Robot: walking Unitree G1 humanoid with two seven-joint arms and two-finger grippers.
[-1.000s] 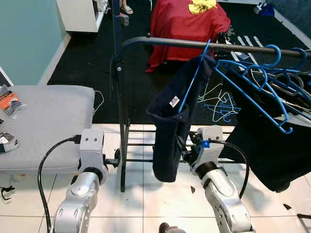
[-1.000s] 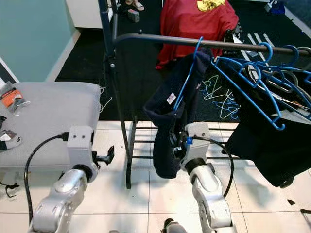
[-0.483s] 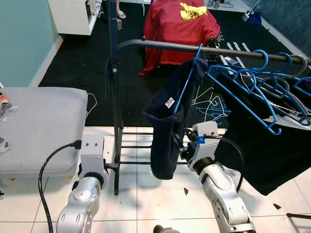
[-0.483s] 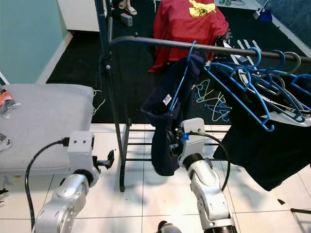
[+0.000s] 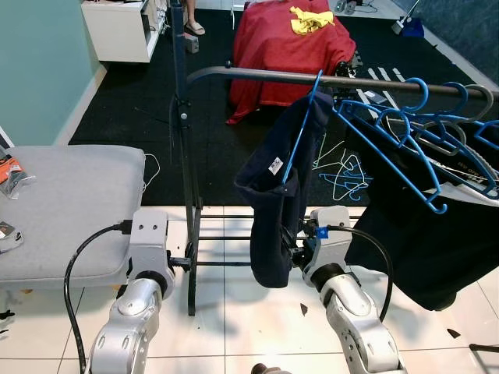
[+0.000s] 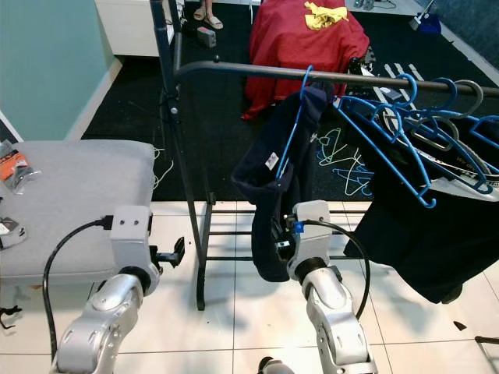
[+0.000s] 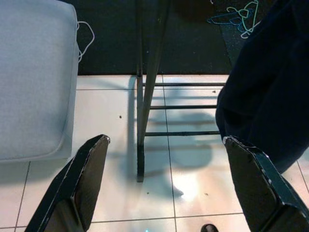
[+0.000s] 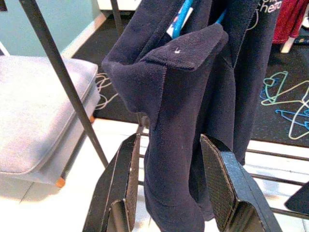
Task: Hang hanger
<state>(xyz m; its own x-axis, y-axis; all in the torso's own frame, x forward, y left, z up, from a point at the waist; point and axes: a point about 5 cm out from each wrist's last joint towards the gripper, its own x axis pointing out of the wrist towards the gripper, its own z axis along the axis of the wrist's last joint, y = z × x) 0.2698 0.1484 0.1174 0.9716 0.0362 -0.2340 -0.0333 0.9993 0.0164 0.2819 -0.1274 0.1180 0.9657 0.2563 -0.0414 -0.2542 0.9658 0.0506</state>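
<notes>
Since a second ago the head camera has shifted a little, so the whole scene sits differently; the garment (image 5: 277, 210) hangs much as it did and my right arm stays at the right of its lower part.

From the left: the grey bed (image 5: 70, 202) lies beside the rack post (image 5: 181, 148). My left claw (image 7: 164, 186) hovers low over the tiles with its fingers spread wide and nothing between them. Next comes the rail (image 5: 257, 75), with the blue hanger (image 5: 300, 125) hooked over it and carrying the dark garment, so I judge the hanging itself is done. My right claw (image 8: 166, 186) is open, fingers either side of the garment's hem; whether they touch the cloth I cannot tell. Further right, more blue hangers (image 5: 405, 132) and dark clothes (image 5: 437, 241) crowd the rail.

I read this as the release step. Next I need to draw the right claw straight back from the fabric without snagging it, or the hook may lift off.
</notes>
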